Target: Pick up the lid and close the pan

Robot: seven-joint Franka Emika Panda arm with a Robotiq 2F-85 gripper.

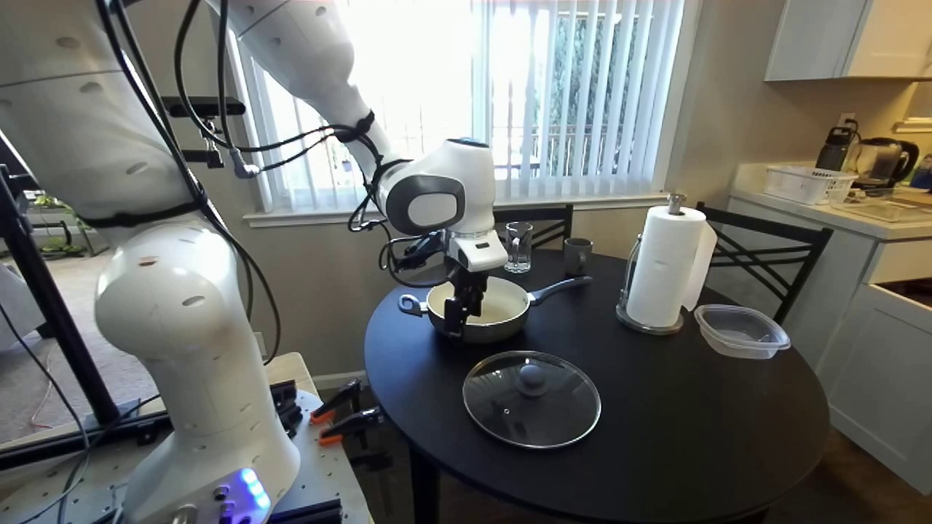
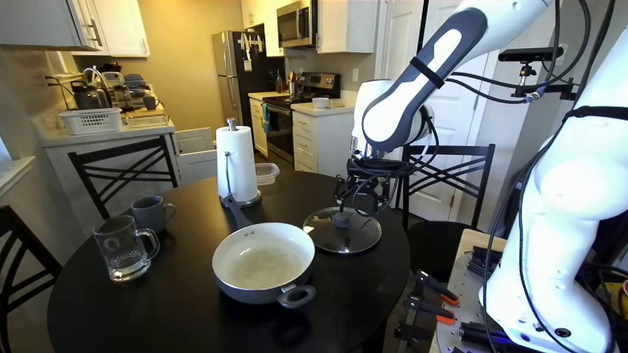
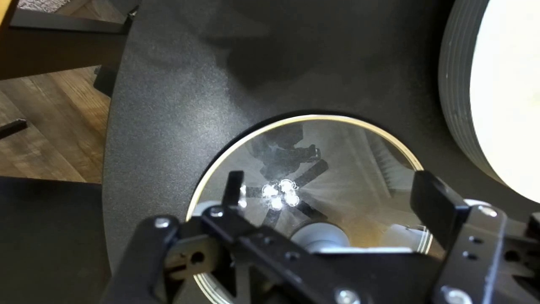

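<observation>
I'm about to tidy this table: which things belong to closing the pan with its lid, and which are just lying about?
Belong to the job: glass lid, grey pan, open gripper.

Just lying about: glass mug, grey mug, paper towel roll, clear plastic container.

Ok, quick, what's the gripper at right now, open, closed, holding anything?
Gripper: open, jaws spread wide, holding nothing; the lid lies ungripped on the table.
</observation>
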